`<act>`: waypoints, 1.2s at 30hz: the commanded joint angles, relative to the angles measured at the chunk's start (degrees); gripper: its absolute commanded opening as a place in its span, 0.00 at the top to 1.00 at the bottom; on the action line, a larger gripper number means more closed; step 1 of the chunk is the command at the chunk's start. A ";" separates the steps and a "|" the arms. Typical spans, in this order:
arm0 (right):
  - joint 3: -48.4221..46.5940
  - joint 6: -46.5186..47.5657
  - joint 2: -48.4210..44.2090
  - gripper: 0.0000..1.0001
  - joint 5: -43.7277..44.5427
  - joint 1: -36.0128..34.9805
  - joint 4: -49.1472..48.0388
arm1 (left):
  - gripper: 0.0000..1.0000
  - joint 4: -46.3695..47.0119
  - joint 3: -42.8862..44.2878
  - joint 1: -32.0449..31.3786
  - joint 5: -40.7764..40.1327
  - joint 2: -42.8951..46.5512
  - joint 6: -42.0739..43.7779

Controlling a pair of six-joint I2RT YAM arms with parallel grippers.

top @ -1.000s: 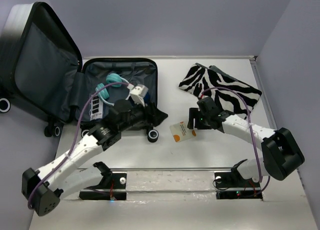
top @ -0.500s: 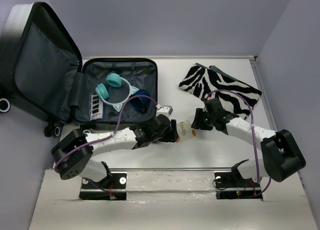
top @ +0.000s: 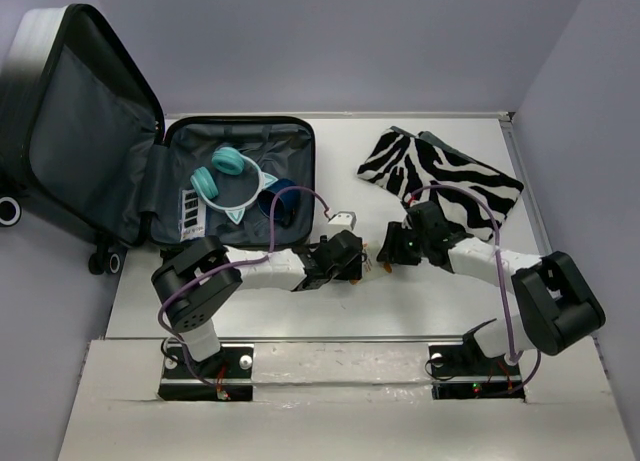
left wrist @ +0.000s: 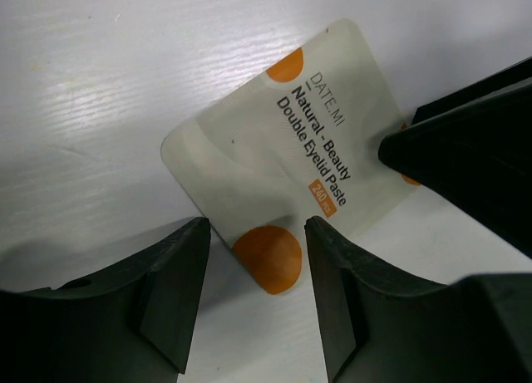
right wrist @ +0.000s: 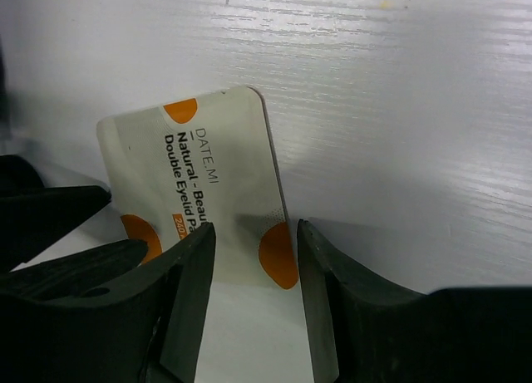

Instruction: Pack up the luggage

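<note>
The luggage [top: 306,171] lies open at the left, its lid [top: 80,121] raised. Its grey-lined base holds teal headphones [top: 225,176], a dark blue item [top: 281,202] and a barcode card [top: 191,213]. A cream packet with orange dots [left wrist: 274,142] lies on the table right of the luggage. It also shows in the right wrist view [right wrist: 199,179]. My left gripper [left wrist: 256,296] is open astride one orange corner of the packet. My right gripper [right wrist: 253,296] is open astride the neighbouring orange corner. In the top view the two grippers [top: 356,260] [top: 386,249] meet tip to tip and mostly hide the packet.
A small white camera is mounted on my left gripper. A zebra-print cloth [top: 440,171] lies at the back right. My right gripper's fingers [left wrist: 474,150] show in the left wrist view.
My left arm has swung from over the luggage to the packet. My right gripper has closed in on the packet's other side.
</note>
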State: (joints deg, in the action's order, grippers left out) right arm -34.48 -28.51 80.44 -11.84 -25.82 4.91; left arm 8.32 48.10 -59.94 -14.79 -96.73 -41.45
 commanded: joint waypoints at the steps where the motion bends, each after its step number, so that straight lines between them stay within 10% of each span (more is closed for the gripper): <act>1: 0.73 -0.14 2.17 0.50 -3.01 0.51 -3.50 | 0.40 1.52 0.60 -0.17 -2.53 -3.81 -0.65; 15: 4.77 -5.23 5.34 0.58 -13.12 0.51 -14.66 | 0.57 6.53 -1.78 -0.17 -0.60 -5.23 -1.53; 23: 5.83 -6.47 4.81 0.74 -13.13 0.51 -18.00 | 0.94 8.73 -3.45 -0.17 -0.33 -3.56 -1.00; 29: 6.70 -6.91 3.23 0.76 -12.25 0.51 -19.06 | 0.94 9.26 -3.80 -0.17 -1.38 -1.01 0.23; 36: 6.88 -5.94 -5.38 0.31 -7.51 0.51 -15.20 | 0.94 9.70 -4.24 -0.17 -2.44 6.19 1.99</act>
State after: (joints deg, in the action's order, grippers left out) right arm -27.24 -35.11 79.40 -21.76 -24.88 -11.14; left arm 17.47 44.58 -59.59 -15.40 -96.31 -41.54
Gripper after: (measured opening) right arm 0.624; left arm 0.087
